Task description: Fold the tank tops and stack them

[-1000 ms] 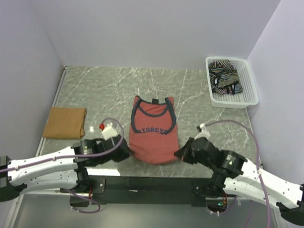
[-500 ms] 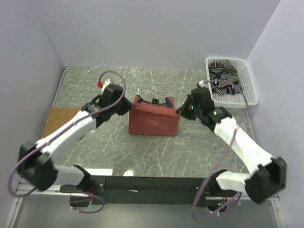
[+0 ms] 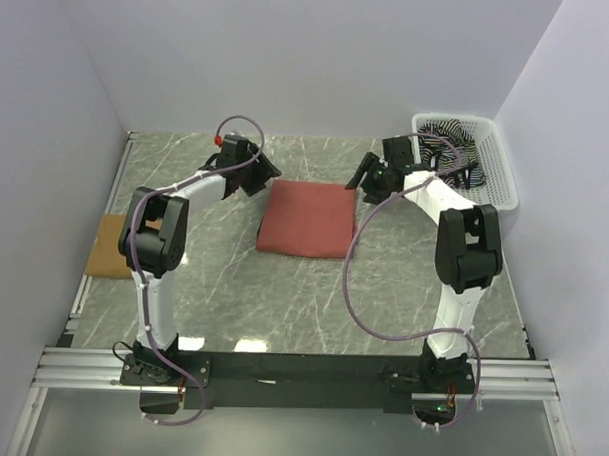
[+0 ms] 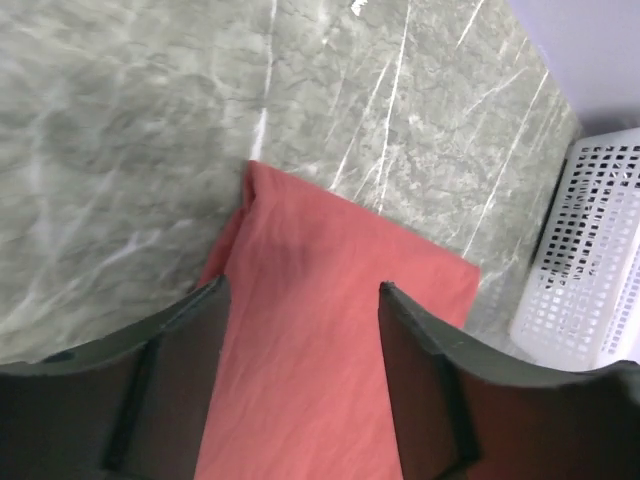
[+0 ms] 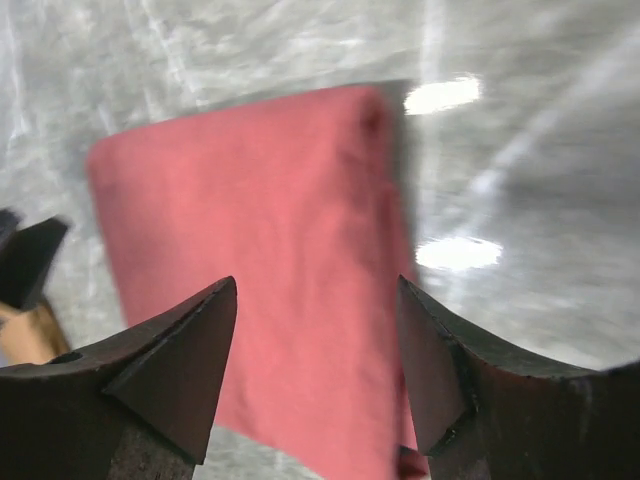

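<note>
Mustard-tan tank top point(image 3: 110, 249) lies folded flat at the left edge of the table point(image 3: 312, 308), partly behind the left arm. Farther in, at mid-table, the brick-red tank top point(image 3: 307, 220) lies doubled into a tidy block, plain side up, its lettering out of sight; its long axis runs left to right across the table, a shade skewed, the near edge sitting a little further left than the far one; judging by the layered far-left corner in the left wrist view, the loose edges face the far side and the crease faces the arms.

At its far corners hover the left hand point(image 3: 263, 177) and the right hand point(image 3: 369, 180), each with jaws apart and gripping nothing; red cloth shows between the jaws in both wrist views.

The step looks like the let-go after a halving fold. To do it well, both hands should rise straight up so nothing snags the upper layer; a second fold would best cross the long axis, one short end laid onto the other with every pinch taking both layers; the block could then go squarely onto the mustard top.

Farthest right, the striped tank top point(image 3: 447, 158) sits bunched in the white mesh basket point(image 3: 506, 200).
</note>
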Tool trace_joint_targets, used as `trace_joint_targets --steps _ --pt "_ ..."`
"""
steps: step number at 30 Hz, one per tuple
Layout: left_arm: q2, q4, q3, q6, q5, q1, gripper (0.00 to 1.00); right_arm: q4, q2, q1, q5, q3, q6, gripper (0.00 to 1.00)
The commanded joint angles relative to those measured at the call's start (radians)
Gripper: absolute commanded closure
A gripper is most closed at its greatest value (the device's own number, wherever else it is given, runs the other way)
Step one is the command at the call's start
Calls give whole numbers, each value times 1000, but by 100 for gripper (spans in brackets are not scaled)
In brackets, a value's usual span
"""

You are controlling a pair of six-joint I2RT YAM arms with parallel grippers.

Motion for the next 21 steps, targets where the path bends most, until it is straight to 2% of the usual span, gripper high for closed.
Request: trace_joint_targets --steps 1,3,5,6,8,11,17,21 --pt "-142 0 -7 62 -24 2 32 -7 -110 -10 55 19 -52 28" --pt "-231 -64 -73 63 -117 2 30 -10 -201 19 98 -72 -59 28" --pt "-305 -137 -127 49 -124 1 30 -8 -258 64 185 -138 -73 29" --pt "-322 -150 -182 52 -156 2 29 -13 -297 91 219 -196 -73 30" --pt "-356 -144 -240 75 -135 2 26 -8 -325 179 296 -251 -67 31" --pt "-316 -188 -242 176 -46 5 26 38 -351 252 302 -350 -39 43" --pt "-233 -204 -238 296 103 5 21 85 -264 271 272 -405 -32 61" --pt "-178 -205 -225 346 145 5 20 107 -226 269 284 -465 -29 79"
